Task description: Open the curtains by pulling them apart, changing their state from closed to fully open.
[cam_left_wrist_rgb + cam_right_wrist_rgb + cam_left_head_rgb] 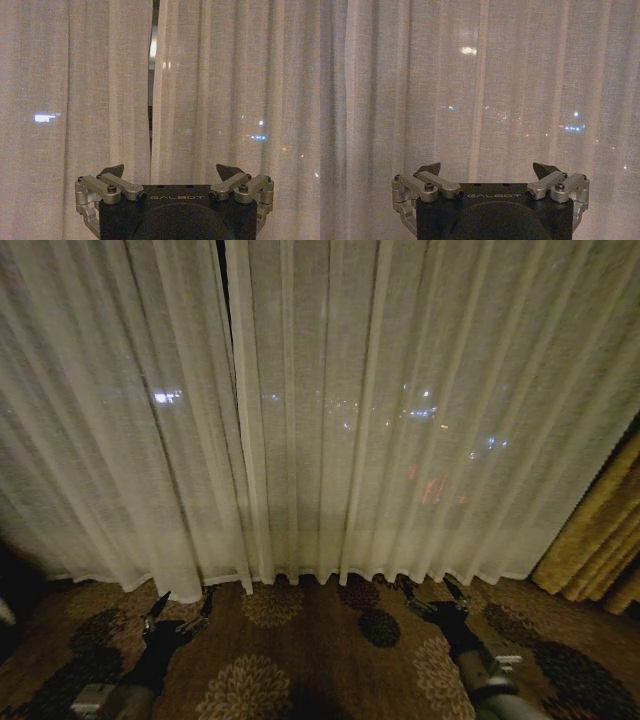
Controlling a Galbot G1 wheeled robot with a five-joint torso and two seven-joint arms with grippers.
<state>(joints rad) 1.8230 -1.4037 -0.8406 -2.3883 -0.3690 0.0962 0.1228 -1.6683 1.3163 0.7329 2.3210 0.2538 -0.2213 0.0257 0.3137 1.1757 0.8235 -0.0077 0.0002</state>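
Curtains hung closed ahead of me, only a dark slit between the panels, so I held the left gripper and right gripper well above the carpet, jaws wide, empty, facing the fabric for a grab.

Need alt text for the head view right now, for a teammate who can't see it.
Two sheer curtains hang nearly closed, a thin dark gap at upper left. Left gripper and right gripper hover open, well above patterned carpet.
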